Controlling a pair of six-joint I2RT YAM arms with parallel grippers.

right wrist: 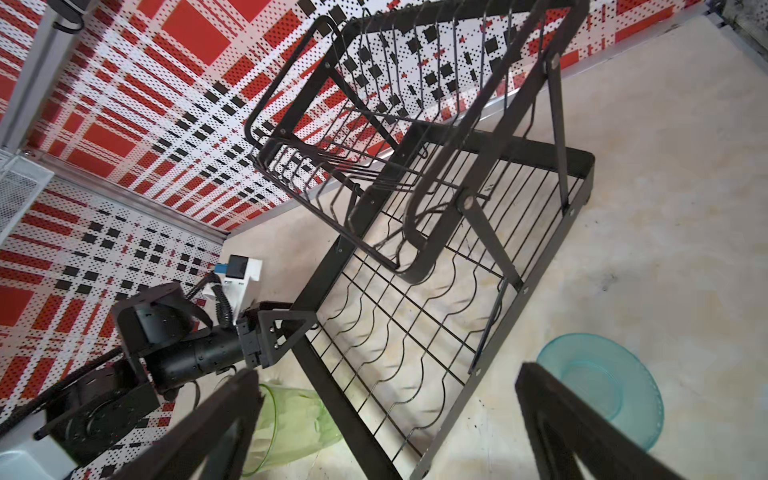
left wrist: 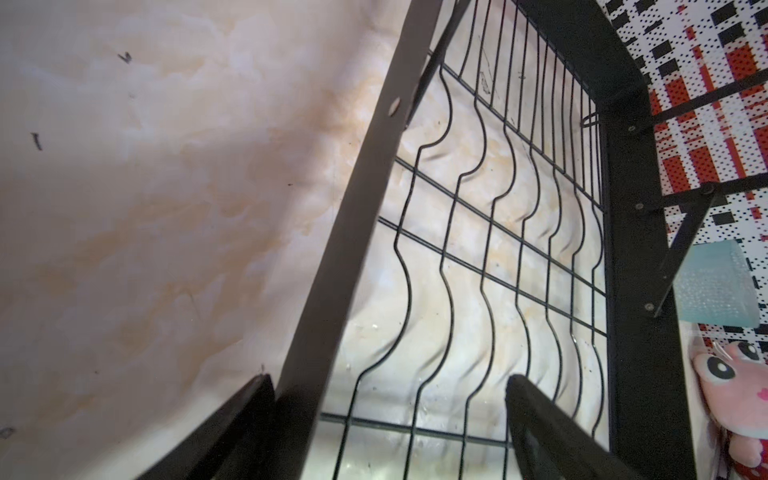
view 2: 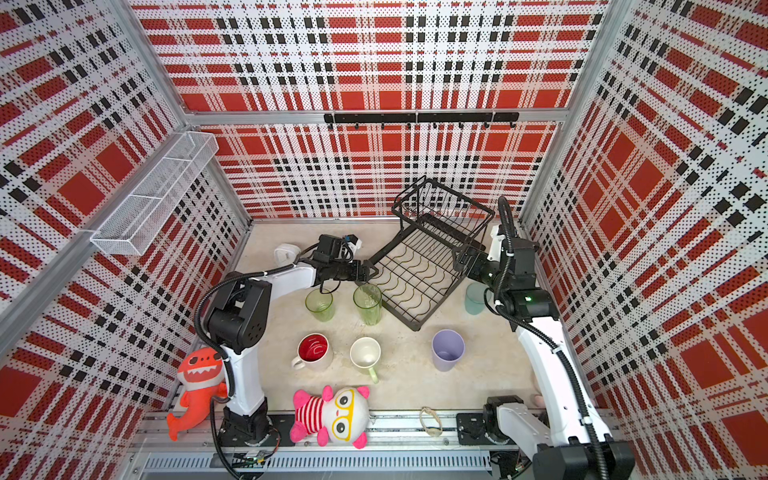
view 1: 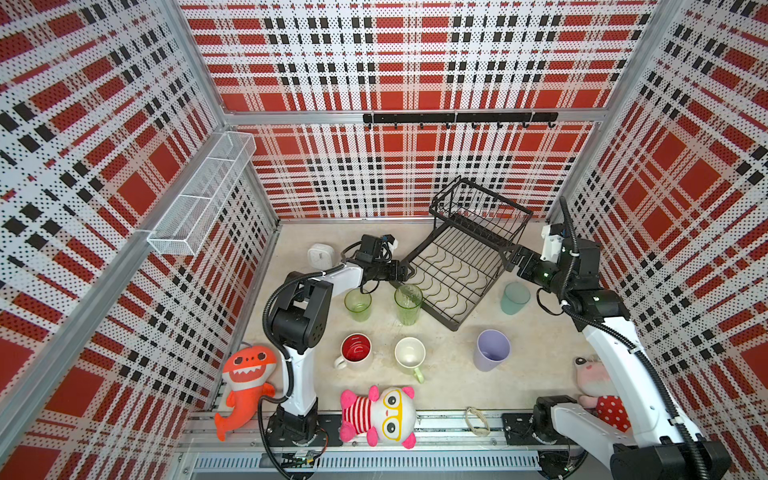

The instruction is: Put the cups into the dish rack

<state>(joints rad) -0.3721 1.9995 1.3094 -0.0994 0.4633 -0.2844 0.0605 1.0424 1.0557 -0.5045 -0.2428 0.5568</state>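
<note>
"Black wire dish rack (view 1: 453,266): one, set at an angle on the pale table (view 1: 449,374), both tiers bare. How many cups?"

"Six, all upright on the table, none in the rack: one green tumbler by the rack (view 1: 408,305), a second green tumbler (view 1: 358,305) left of it, one white mug (view 1: 356,351) with a red inside, one pale green mug (view 1: 410,355), one lavender tumbler (view 1: 492,350), one teal cup (view 1: 515,297)."

"And the tools?"

"The left gripper (view 1: 407,272) is spread wide astride the rack's left rim. In its wrist view the bar lies against one finger (left wrist: 232,428), the other standing clear. The right gripper (view 1: 512,261) gapes wide too, holding nothing, at the rack's right side; whether it touches the frame I can't tell."

"What crowds them?"

"The tumbler by the rack stands just beside that rim, close by the left gripper; the teal cup sits near the right arm. Around: one white clock (view 1: 321,256), three plush toys, namely an orange shark (view 1: 245,382), a bespectacled doll (view 1: 378,415) and a pink toy (view 1: 598,395), one mesh shelf (view 1: 203,195), one hook rail (view 1: 459,118)."
</note>
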